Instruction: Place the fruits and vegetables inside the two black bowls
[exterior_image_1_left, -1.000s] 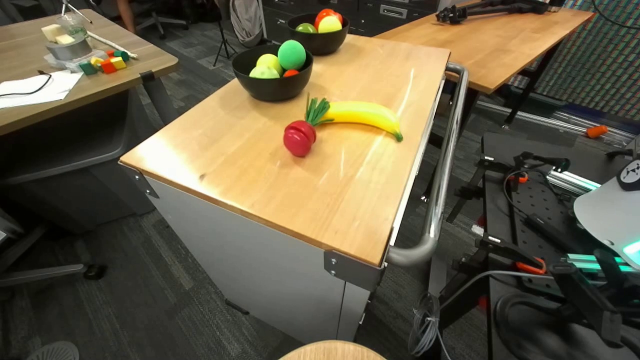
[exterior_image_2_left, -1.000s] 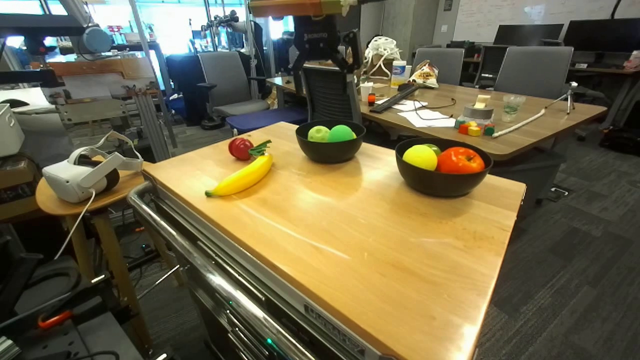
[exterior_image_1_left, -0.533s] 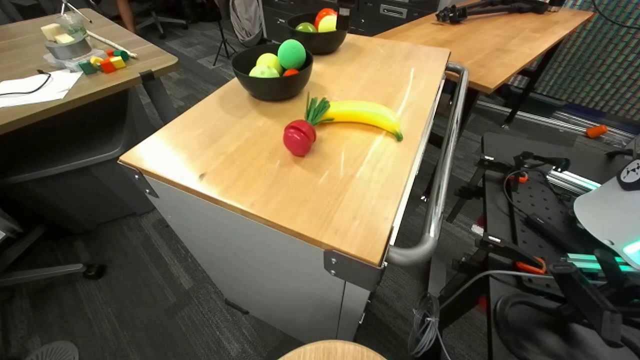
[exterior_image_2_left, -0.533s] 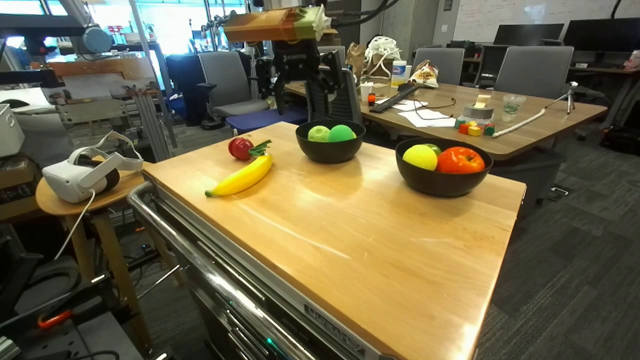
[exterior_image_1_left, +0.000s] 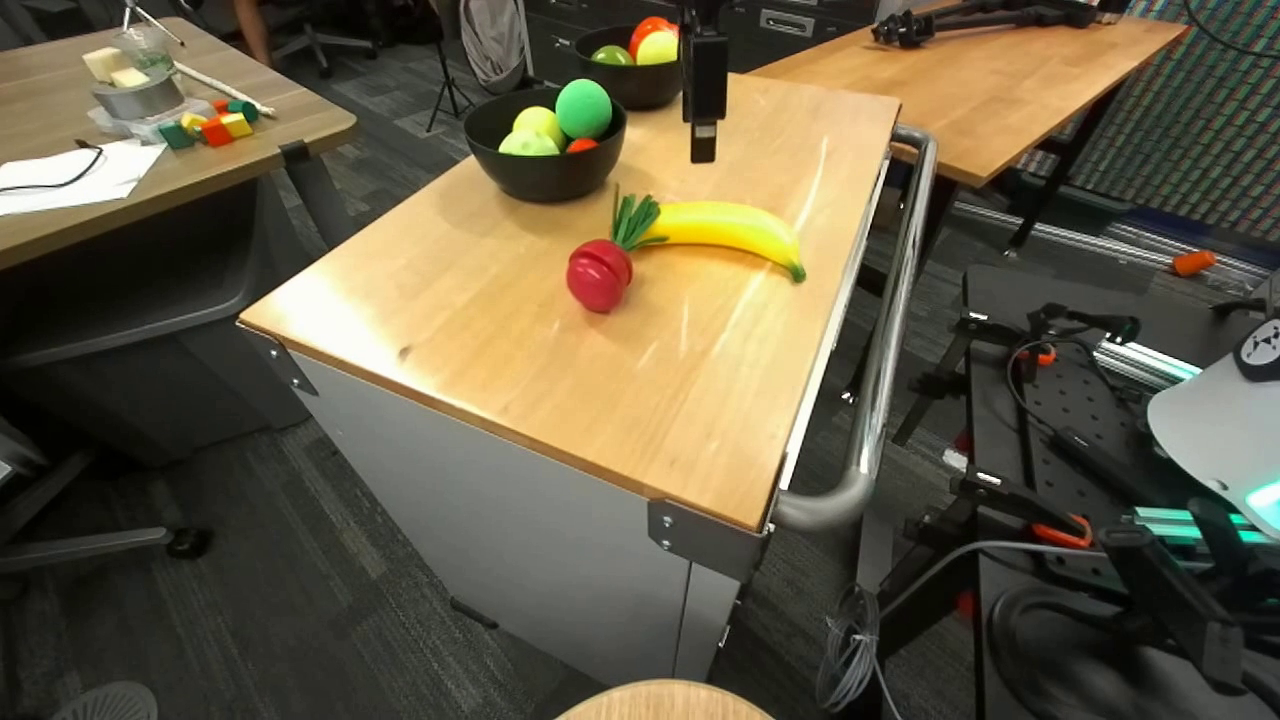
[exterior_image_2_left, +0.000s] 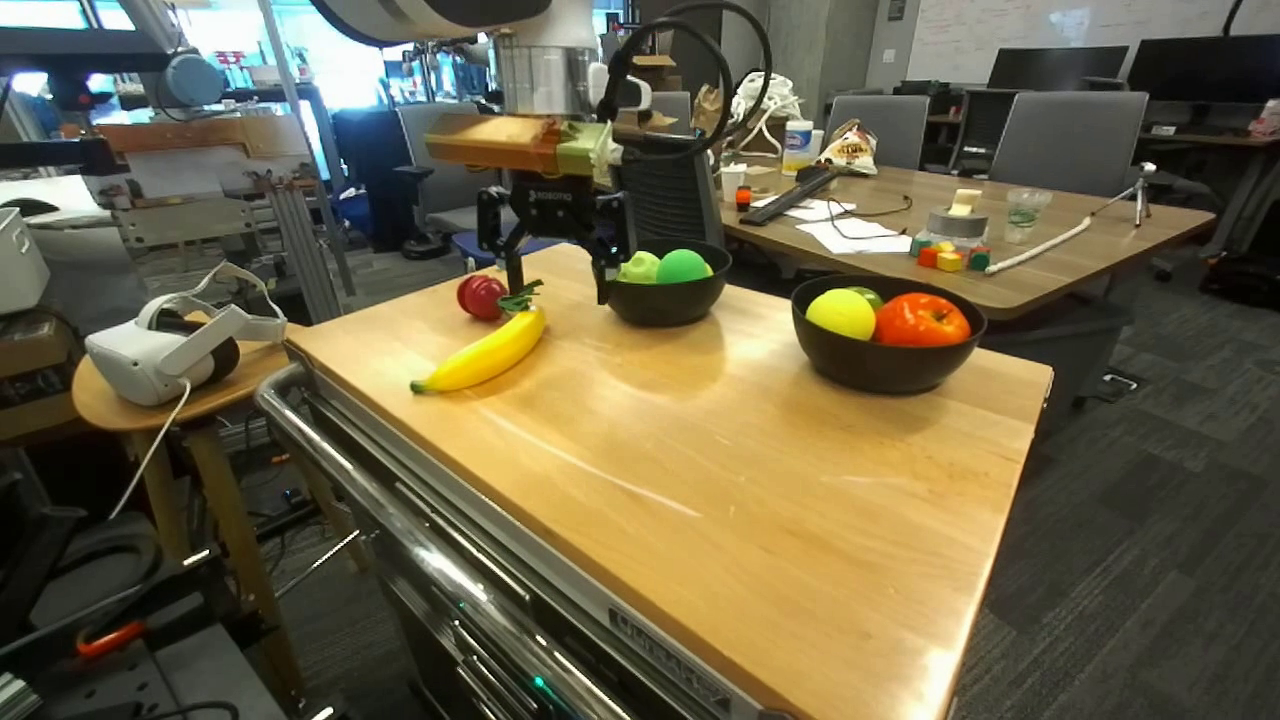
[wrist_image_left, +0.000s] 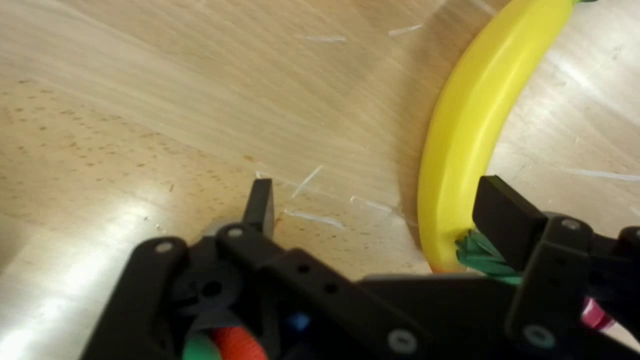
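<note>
This looks like a robotics lab in an office-like room: a white-and-black robot arm (exterior_image_2_left: 568, 28), a white plastic VR headset (exterior_image_2_left: 140, 362) on a round wooden stool (exterior_image_2_left: 264, 370) and a black perforated board (exterior_image_1_left: 1085, 395) tell of the lab; grey high-backed office chairs (exterior_image_2_left: 1065, 145), flat black monitors (exterior_image_2_left: 1055, 76), a broad whiteboard (exterior_image_2_left: 980, 30) with faint writing and dark grey patterned carpet (exterior_image_2_left: 1130, 560) tell of the office.

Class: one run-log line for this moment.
gripper: open, empty | banana: on tabletop | leafy red vegetable: on tabletop | black bowls: both holding produce
</note>
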